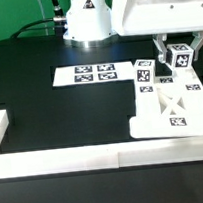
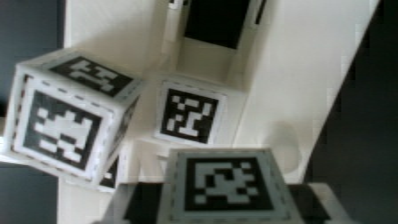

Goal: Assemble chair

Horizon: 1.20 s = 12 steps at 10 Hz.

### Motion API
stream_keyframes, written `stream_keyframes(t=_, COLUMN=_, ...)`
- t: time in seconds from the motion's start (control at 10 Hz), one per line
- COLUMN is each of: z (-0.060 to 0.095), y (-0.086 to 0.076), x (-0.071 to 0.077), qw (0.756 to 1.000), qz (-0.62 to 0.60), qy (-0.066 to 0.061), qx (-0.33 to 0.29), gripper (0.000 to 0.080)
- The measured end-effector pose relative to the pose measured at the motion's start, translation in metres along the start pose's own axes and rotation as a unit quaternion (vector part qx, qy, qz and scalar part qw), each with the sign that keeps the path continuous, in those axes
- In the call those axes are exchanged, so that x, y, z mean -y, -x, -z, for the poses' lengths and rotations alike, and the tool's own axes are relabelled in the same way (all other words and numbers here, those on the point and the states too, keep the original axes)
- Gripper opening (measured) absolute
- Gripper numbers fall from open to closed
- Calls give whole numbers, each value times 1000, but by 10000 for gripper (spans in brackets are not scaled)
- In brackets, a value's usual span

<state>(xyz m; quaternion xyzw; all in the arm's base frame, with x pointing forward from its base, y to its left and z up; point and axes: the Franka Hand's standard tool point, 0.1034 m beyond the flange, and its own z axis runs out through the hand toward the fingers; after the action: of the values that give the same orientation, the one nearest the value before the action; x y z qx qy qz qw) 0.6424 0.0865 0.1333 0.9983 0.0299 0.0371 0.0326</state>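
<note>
I can read no words, numbers or brand names anywhere. The only signs are a triangular warning sticker on the white robot arm base and square black-and-white tags on the blocky white plastic chair parts (image 1: 170, 105) and on the flat white marker board (image 1: 92, 73).

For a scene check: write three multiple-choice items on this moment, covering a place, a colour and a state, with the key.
1. The marker board lies:
A. to the exterior view's left of the cross-braced frame
B. on top of the frame
C. on the white rail

2. The table is:
A. white
B. black
C. green

3. The frame:
A. stands upright
B. hangs in the air
C. lies flat on the table

Key: 1 A, its right end meets the frame's left edge; 2 B, its top is dark throughout; 3 C, its cross faces up.
</note>
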Motion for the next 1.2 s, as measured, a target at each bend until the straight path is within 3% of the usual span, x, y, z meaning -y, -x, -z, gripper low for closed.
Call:
stream_keyframes(t=0.7, z=-5, y=2, x=-1, qw=1000, qz=-1, qy=3, qx=-4, gripper=271)
stream_keyframes(t=1.2, z=-9, y=5, x=13, qw=1000, qz=-22, qy=-1, qx=-1, gripper=271)
